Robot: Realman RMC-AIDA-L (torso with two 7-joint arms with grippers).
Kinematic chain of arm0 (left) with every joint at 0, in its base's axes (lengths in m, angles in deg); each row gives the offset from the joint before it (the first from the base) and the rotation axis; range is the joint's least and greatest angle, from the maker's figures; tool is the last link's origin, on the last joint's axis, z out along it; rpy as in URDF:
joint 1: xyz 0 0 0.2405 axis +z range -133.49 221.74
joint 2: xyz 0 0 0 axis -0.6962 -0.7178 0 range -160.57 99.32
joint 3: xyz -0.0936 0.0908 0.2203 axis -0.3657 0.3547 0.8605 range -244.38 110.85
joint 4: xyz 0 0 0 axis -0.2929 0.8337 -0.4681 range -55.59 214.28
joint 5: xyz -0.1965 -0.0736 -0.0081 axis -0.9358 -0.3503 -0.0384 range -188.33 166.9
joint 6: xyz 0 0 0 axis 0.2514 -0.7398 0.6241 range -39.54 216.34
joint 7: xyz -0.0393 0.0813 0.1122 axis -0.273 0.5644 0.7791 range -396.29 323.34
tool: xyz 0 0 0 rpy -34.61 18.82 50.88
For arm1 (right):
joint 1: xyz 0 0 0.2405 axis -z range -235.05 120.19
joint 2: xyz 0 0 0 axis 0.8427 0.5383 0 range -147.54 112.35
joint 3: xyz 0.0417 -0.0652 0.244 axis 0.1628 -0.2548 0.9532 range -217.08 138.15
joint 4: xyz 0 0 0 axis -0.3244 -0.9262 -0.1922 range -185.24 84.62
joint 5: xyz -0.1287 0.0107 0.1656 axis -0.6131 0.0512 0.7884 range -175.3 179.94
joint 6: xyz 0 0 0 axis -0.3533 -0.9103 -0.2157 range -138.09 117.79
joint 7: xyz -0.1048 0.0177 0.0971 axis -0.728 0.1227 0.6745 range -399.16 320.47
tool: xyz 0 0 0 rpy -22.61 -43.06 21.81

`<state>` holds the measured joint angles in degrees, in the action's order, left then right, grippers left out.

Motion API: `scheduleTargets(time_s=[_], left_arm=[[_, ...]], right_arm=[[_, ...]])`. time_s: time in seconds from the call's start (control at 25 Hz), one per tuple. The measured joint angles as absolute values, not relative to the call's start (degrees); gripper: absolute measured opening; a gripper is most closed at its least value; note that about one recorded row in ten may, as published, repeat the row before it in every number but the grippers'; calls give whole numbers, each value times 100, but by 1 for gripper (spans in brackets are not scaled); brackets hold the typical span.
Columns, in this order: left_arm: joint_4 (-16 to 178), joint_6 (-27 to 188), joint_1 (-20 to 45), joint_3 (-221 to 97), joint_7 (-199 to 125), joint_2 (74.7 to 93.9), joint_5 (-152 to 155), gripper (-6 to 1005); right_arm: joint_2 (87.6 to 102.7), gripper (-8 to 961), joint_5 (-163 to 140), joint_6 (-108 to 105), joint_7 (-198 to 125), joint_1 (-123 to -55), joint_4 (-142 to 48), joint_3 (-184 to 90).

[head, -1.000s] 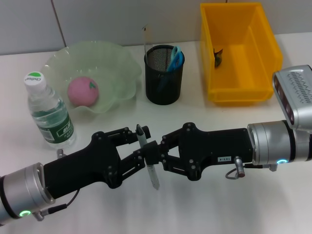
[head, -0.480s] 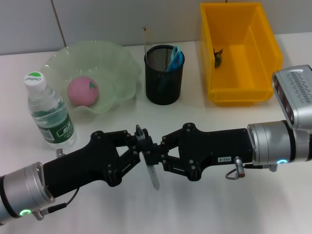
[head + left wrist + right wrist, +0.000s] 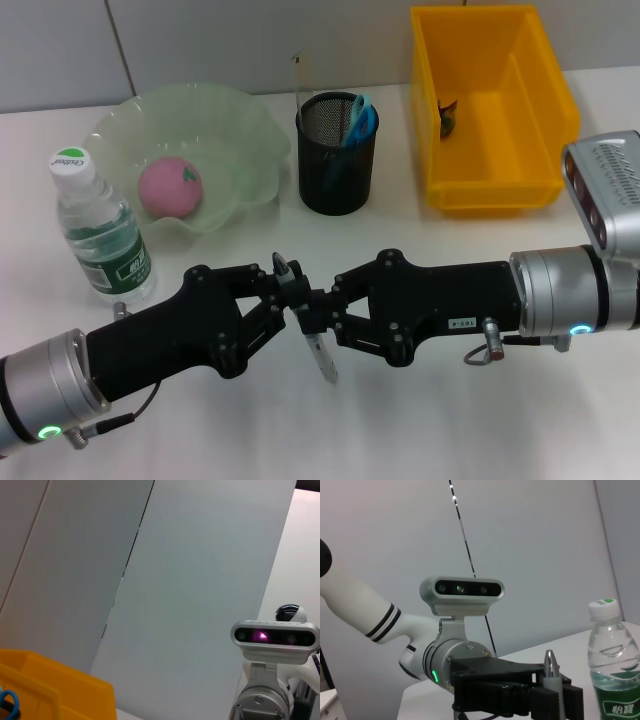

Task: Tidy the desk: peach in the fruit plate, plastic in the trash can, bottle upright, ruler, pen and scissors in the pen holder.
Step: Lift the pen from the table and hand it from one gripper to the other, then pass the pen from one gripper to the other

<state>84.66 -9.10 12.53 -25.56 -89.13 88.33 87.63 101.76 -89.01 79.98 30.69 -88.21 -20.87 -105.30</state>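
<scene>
The two grippers meet nose to nose over the near part of the table (image 3: 450,420), and the pen (image 3: 305,322) stands between them, pinched by both: the left gripper (image 3: 275,300) has its fingers closed on the upper stretch of the barrel, the right gripper (image 3: 322,312) has its fingers closed on it just beside that, a handover in mid-air by the look of it. The pen's long axis runs near upright with a tilt, its dark upper end just above the left fingertips and its pale lower end hanging free below both tools, toward the camera. In the right wrist view the pen (image 3: 550,672) rises from the left gripper (image 3: 546,697) with its pointed tip uppermost. From the joined tools the pen holder (image 3: 337,153) lies straight beyond them, well apart, its mouth open upward and already carrying the scissors (image 3: 359,118) and the ruler (image 3: 299,78). Neither arm is clearly nearer to it; I judge the right has the freer line. Beyond and to the left side stand the bottle (image 3: 98,228), upright, and the fruit plate (image 3: 235,120) with the peach (image 3: 170,187) in it. The yellow trash can (image 3: 545,100) sits beyond the right forearm. Nothing stands between the tools and the holder; the handles inside it may crowd the pen's entry.
</scene>
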Motion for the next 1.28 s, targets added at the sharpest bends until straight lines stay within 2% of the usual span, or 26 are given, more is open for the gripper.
scheduleTargets(time_s=[0.4, 0.84, 1.28], left_arm=[[8470, -906, 1270, -2558, -8921, 8829, 8789, 137], [8463, -949, 1276, -2663, -8921, 8829, 8772, 137], [8444, -1212, 1359, -3100, -8975, 8829, 8762, 138]], right_arm=[[10180, 231, -8872, 8044, 3059, -8819, -2084, -10559], [10187, 666, -8872, 7987, 3059, -8788, -2087, -10529], [10186, 671, -8668, 8004, 2785, -8476, -2285, -10285]])
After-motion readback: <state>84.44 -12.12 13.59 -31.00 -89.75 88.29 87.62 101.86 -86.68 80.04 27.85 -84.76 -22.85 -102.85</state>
